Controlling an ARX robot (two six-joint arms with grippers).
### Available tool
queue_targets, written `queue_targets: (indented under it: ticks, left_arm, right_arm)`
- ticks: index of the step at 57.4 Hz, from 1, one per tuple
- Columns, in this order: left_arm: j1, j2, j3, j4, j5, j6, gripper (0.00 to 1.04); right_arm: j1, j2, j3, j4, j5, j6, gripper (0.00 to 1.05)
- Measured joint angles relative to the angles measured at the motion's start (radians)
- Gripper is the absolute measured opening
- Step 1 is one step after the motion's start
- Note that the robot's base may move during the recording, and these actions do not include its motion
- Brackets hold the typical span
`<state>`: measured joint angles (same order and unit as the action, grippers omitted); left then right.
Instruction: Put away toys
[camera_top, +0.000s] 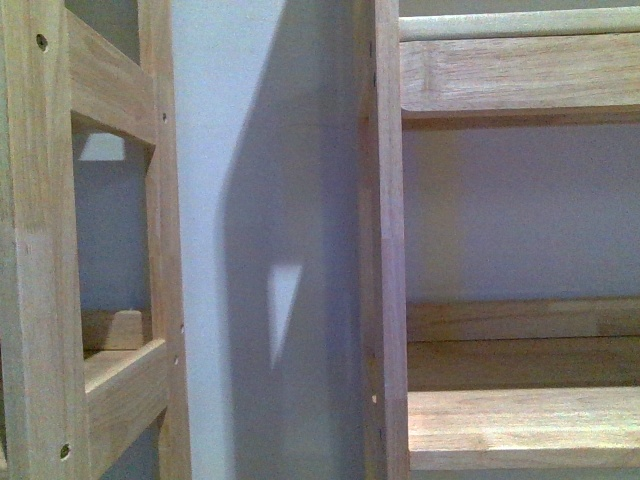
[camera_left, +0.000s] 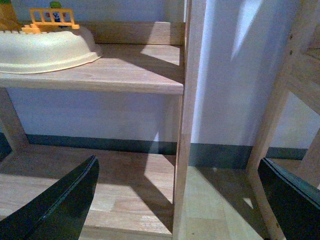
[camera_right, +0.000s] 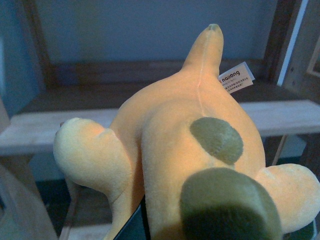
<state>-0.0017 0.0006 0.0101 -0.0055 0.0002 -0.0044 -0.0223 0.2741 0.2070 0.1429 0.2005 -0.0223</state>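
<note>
The plush animal (camera_right: 185, 135), orange-yellow with dull green patches and a white tag, fills the right wrist view. My right gripper (camera_right: 150, 227) is shut on it; only a dark sliver of one finger shows under the plush. The toy hangs in front of a wooden shelf board (camera_right: 40, 130). In the left wrist view my left gripper (camera_left: 180, 200) is open, its two dark fingers (camera_left: 60, 205) wide apart with nothing between them, straddling a shelf upright (camera_left: 187, 115). Neither gripper nor the toy appears in the front view.
Two wooden shelf units face me with a white wall gap (camera_top: 270, 240) between them; shelf boards (camera_top: 520, 425) lie to the right. A cream basin (camera_left: 45, 47) with an orange toy piece (camera_left: 52, 20) sits on a shelf board. Pale floor (camera_left: 220, 210) lies below.
</note>
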Motion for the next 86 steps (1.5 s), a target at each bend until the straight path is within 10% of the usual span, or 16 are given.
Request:
queue_targets:
  ticks: [30,57,86]
  left_arm:
    - [0.0,0.0,0.0,0.0,0.0,0.0,0.99]
    - [0.0,0.0,0.0,0.0,0.0,0.0,0.99]
    - [0.0,0.0,0.0,0.0,0.0,0.0,0.99]
  right_arm:
    - [0.171,0.312,0.689,-0.021,0.132,-0.194,0.11]
    - [-0.386,0.578,1.126,-0.033,-0.419,0.096,0.11]
    - [-0.212,1.03,1.45,0.01,-0.469,0.221,0.11]
